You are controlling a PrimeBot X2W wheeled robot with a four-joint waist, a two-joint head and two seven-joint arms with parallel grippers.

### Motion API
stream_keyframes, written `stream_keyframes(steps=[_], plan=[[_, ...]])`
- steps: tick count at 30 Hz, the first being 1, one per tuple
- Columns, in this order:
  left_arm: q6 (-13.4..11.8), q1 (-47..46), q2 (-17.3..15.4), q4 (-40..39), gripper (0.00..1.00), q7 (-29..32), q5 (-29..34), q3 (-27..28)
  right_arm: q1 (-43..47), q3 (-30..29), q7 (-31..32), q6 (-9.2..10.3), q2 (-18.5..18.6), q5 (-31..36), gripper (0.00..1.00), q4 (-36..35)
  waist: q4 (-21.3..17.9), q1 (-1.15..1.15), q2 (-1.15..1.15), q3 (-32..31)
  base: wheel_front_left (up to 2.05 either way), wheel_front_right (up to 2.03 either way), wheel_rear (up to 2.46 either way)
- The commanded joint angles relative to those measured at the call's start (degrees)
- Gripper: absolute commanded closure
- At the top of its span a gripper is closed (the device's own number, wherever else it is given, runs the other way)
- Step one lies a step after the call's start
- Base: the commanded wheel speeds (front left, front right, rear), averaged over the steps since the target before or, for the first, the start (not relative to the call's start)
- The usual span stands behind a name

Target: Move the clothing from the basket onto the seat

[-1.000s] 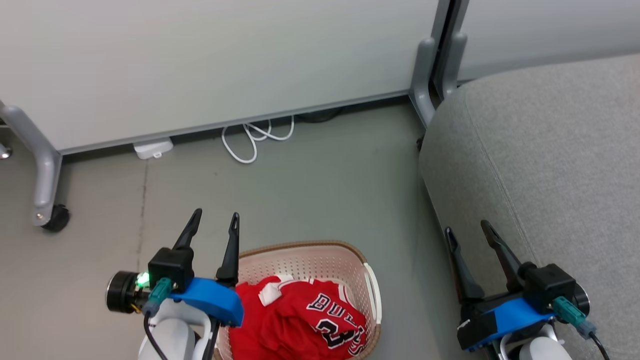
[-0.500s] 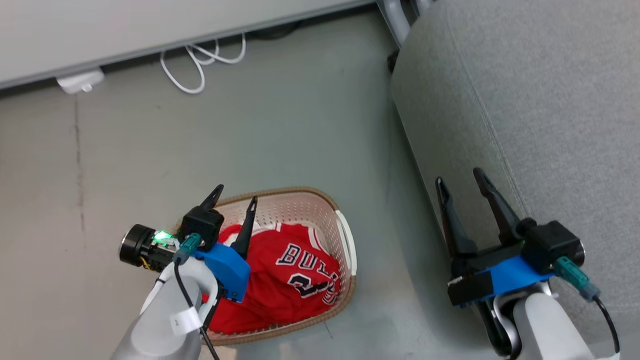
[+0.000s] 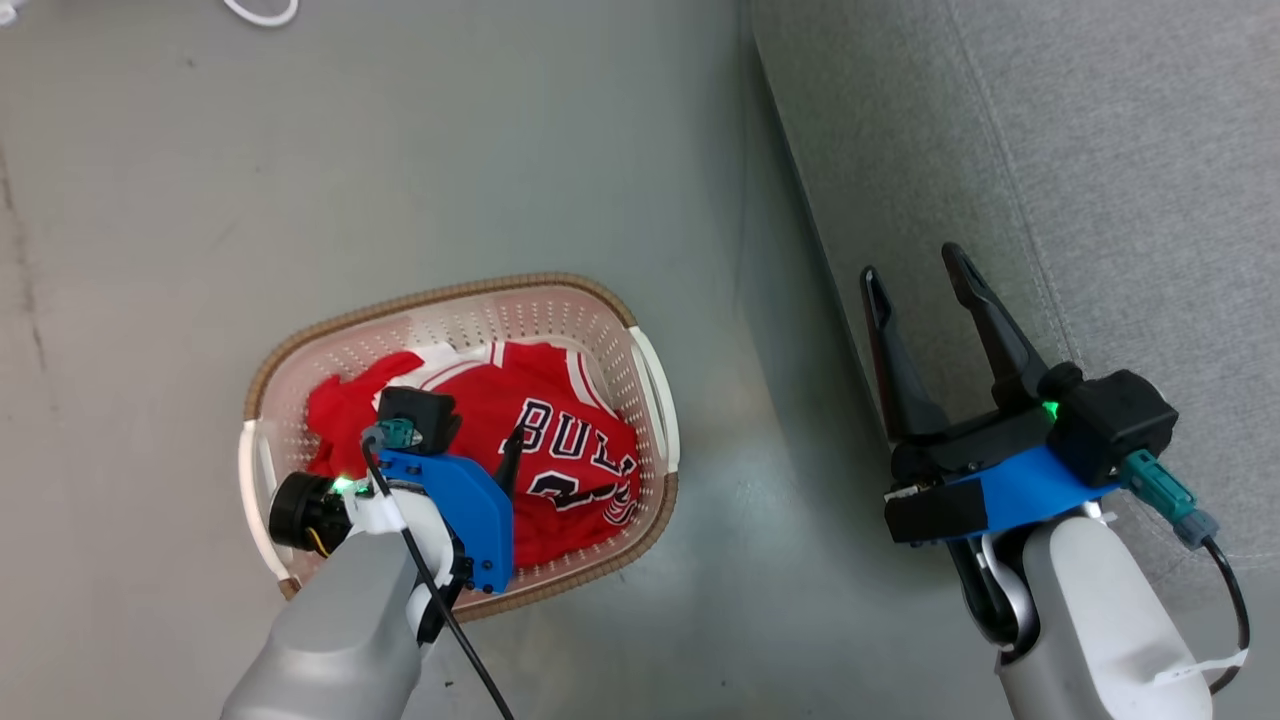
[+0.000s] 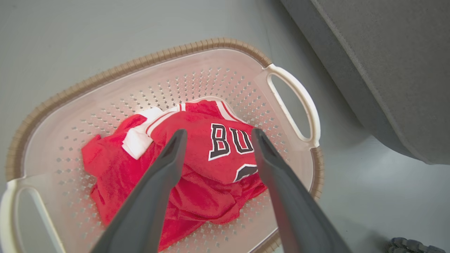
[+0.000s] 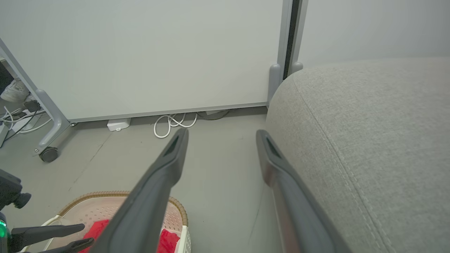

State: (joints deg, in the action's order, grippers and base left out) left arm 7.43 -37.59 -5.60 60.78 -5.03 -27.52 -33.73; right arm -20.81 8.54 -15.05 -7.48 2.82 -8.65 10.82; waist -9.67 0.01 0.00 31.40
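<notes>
Hand on left point(image 4: 218, 131) — wide open, empty — now lower, over clothing point(image 4: 116, 168) in basket point(image 4: 140, 63)

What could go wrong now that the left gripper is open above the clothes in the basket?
The left gripper hangs open over the jersey, which overlaps the plainer red piece: a pinch might take only a fold, or drag both out together. It points into the basket, so a deep reach could strike the perforated floor and shove it. A dangling jersey may also catch the side of the seat instead of landing on top.
</notes>
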Motion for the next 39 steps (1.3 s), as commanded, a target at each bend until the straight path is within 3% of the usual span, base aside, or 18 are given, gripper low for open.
stream_keyframes(steps=[1,8,19,29,39], plan=[[0.0,-1.1,-0.3,0.1,0.00,2.2,-3.0,-0.8,-1.5,0.1,-0.2,-0.02,0.1,0.4,0.00,-0.4,-0.4,-0.01,0.00,2.4,0.00,0.00,0.00],[0.1,-3.0,-1.3,1.1,0.00,10.8,-13.4,-3.1,-3.6,0.4,-0.2,-0.02,0.1,0.5,0.00,-1.5,-0.8,-0.01,0.00,6.9,0.00,0.00,0.00],[0.1,-6.4,-2.4,1.6,0.00,16.7,-23.4,-3.6,-5.8,0.7,-0.2,-0.02,0.1,0.1,0.00,-3.0,-1.8,-0.01,0.00,12.6,0.00,0.00,0.00],[0.1,-10.0,-2.9,0.7,0.00,16.3,-28.9,-5.1,-6.6,0.8,-0.2,-0.02,0.1,-0.5,0.00,-4.5,-2.9,-0.01,0.00,16.8,0.00,0.00,0.00],[0.1,-12.8,-3.4,1.8,0.00,11.7,-32.9,-6.0,-7.0,0.8,-0.2,-0.02,0.1,-1.7,0.00,-5.1,-3.7,-0.01,0.00,20.1,0.00,0.00,0.00]])
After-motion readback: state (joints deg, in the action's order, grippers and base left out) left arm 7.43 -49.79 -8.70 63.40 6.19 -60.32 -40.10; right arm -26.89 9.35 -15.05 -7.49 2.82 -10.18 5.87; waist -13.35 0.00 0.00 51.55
